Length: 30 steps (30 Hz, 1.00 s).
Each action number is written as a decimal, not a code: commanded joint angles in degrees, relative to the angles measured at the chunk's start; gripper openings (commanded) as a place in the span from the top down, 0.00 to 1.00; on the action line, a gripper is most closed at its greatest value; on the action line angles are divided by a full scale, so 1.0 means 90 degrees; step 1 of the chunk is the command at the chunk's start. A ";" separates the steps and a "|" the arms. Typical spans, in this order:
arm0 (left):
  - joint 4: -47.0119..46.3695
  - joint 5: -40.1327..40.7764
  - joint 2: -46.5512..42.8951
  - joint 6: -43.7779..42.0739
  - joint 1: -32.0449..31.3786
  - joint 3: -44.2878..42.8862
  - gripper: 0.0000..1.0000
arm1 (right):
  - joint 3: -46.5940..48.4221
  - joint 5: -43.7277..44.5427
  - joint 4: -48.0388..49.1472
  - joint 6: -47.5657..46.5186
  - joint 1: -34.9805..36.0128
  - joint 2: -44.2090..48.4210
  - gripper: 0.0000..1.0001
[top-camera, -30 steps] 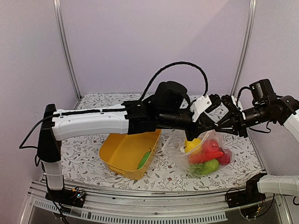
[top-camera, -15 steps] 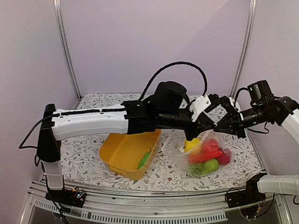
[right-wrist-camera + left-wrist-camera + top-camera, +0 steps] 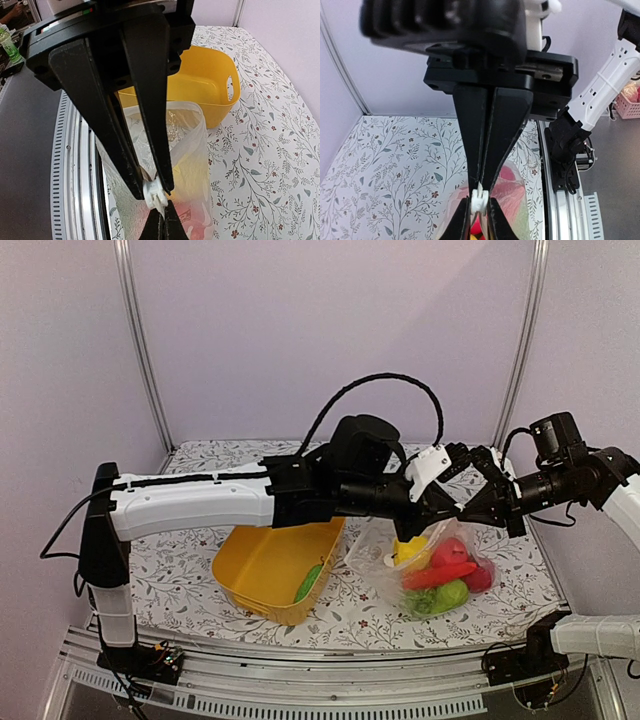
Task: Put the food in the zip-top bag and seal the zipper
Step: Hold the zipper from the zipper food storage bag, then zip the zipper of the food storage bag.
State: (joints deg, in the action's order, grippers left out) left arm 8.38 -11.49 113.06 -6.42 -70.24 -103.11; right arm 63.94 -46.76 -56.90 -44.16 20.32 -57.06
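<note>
Floral table [image 3: 190,560]; arms level, meeting; left tool [image 3: 481,180], right tool [image 3: 152,182] both clamp zipper [image 3: 155,196]

Soft even light, faint shadows, wrist views blurred up close, source perhaps overhead

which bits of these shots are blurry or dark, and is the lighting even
Top external: soft, even light, no hard shadows, slight sheen on the zip-top bag. Left wrist: the left gripper blurs at its base near the lens, while the table print is sharp. Right wrist: the right gripper is a dark silhouette and the yellow basket is crisp.
</note>
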 commanded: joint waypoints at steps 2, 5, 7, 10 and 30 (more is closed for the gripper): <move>0.0143 -0.0026 -0.0110 -0.0008 0.0001 -0.0094 0.94 | 0.0116 -0.0048 0.0062 0.0053 0.0028 0.0070 1.00; 0.0162 -0.0008 -0.0115 -0.0010 0.0001 -0.0105 0.98 | 0.0113 -0.0053 0.0063 0.0053 0.0033 0.0094 1.00; 0.0210 0.0014 -0.0120 -0.0004 0.0000 -0.0137 1.00 | 0.0126 -0.0034 0.0129 0.0063 0.0028 0.0107 1.00; 0.0413 0.0088 -0.0120 0.0067 0.0024 -0.0218 1.00 | 0.0093 0.0176 0.0441 0.0227 0.0028 0.0240 1.00; 0.0761 0.0813 -0.1483 0.0410 0.0233 0.1796 1.00 | 0.0143 0.0049 0.1034 0.0326 -0.0672 0.0221 1.00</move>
State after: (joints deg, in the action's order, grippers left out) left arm 11.51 -6.02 103.61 -4.32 -69.08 -91.46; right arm 64.34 -47.11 -51.57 -41.95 16.71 -54.83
